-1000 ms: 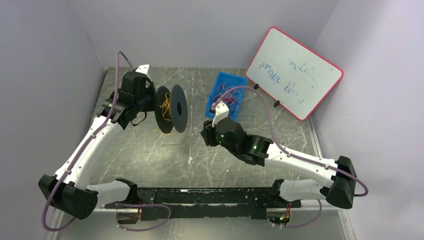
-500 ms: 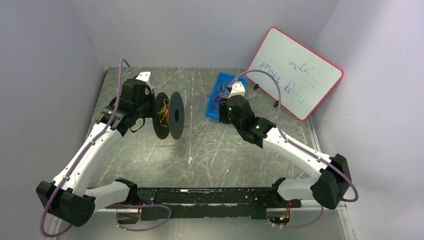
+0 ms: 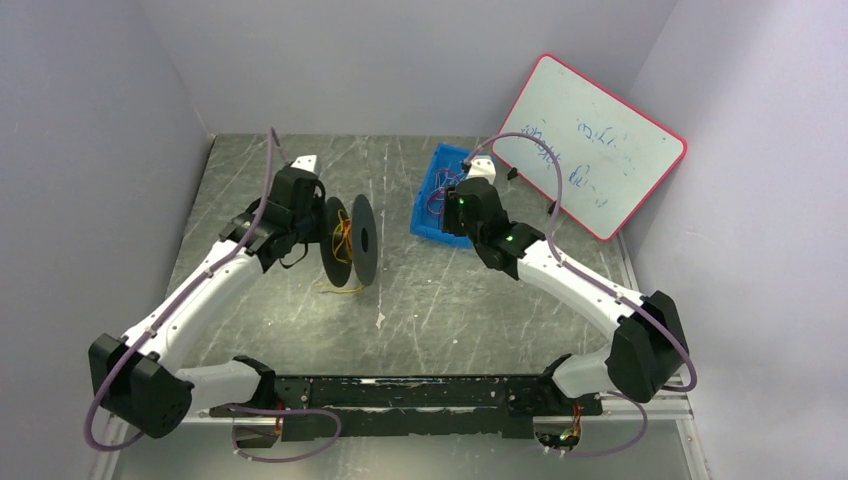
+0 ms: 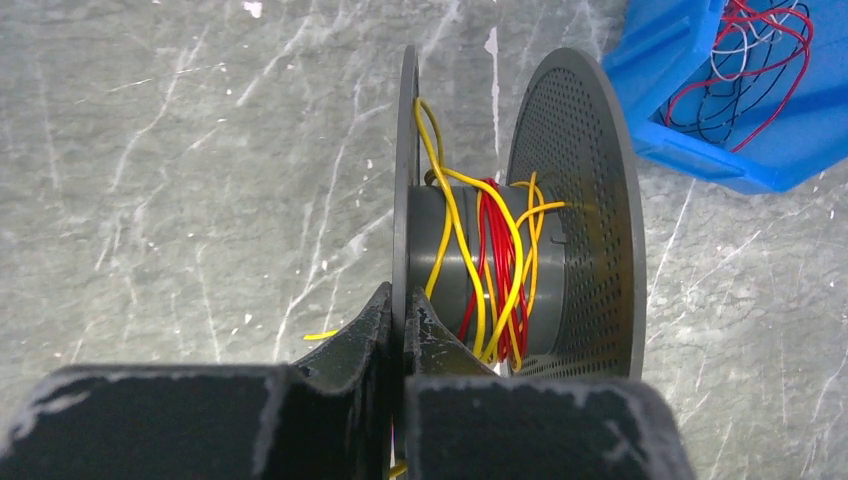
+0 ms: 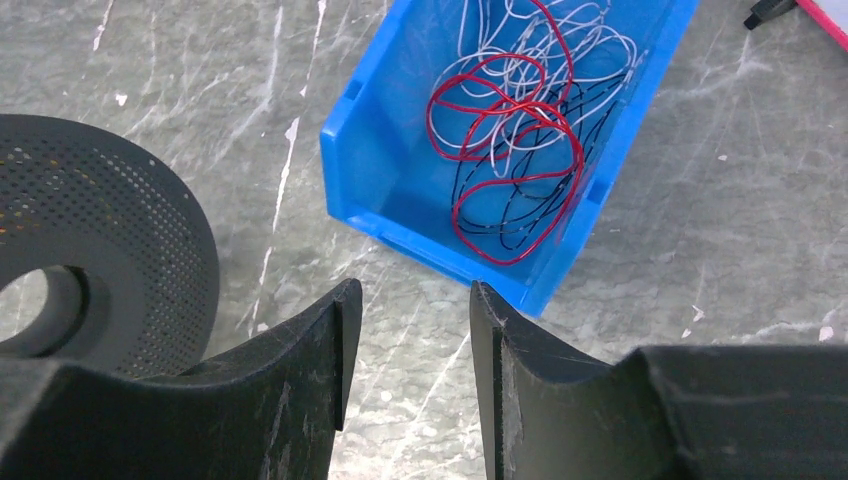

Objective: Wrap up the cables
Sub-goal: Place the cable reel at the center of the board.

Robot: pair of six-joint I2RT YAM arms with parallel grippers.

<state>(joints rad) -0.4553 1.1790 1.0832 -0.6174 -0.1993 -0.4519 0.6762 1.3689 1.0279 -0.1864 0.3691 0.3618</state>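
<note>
Reach was the change: the right gripper (image 5: 405, 292) had swung from mid-table to hang at the near wall of the bin (image 5: 390, 200), jaws partly open and empty. Loose cables (image 5: 505, 125), red, white and dark, lay coiled inside. The left gripper (image 4: 398, 305), pinched shut on a flange of the spool (image 4: 585, 200), had carried it slightly toward centre. Yellow and red ones already sat on its hub, so another strand looked due for picking.
</note>
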